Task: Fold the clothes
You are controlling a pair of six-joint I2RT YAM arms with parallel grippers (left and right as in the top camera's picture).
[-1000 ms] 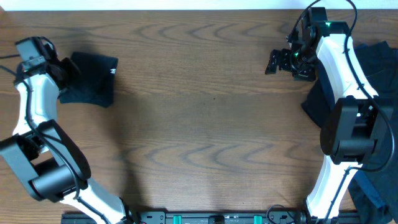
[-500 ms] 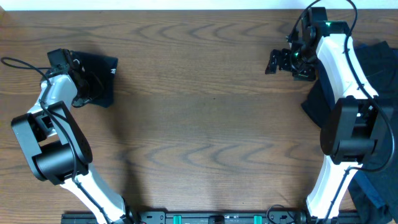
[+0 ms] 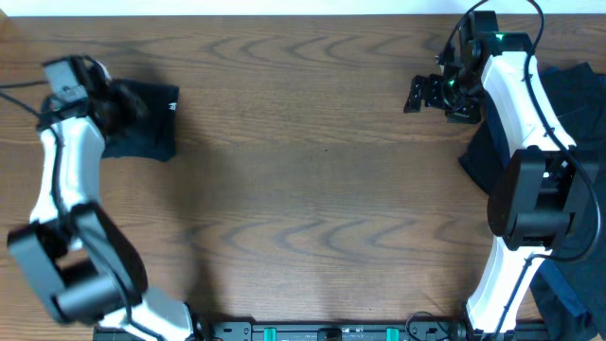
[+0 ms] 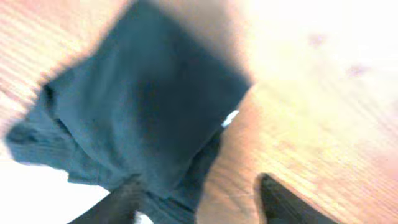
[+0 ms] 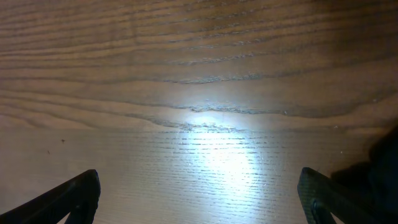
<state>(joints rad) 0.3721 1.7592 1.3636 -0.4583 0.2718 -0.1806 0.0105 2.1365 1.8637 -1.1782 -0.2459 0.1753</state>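
Overhead view: the pile of unfolded clothes [image 3: 587,104] lies along the right edge of the tabletop [image 3: 312,218], from the near right corner to the far right, partly hidden by the right arm [image 3: 516,104]. Farther off, at the far left, one dark garment [image 3: 147,128] lies flat as a compact folded square, its white label [image 3: 173,107] at the far right corner.

The left hand [image 3: 112,99] is over the left part of this garment. In the blurred left wrist view, the left hand [image 4: 200,205] is released. Its fingers [image 4: 283,202] stand apart with wood between them and no cloth is pinched, although one finger overlaps the garment [image 4: 143,112] at its edge.

At the far right, the right hand [image 3: 428,93] is above bare wood, just left of the pile. The right wrist view shows the right hand [image 5: 200,202] spread wide and empty, with a dark cloth edge [image 5: 384,165] at the right border.

Step in hand, as judged: one folded garment is set down at the far left and let go.

Next move, as judged:
1. Lift the left hand straight off the fold without dragging it open.
2. Move the right hand to the pile and grip one garment by an edge.
3. Draw that garment alone to the middle of the tabletop and spread it flat.
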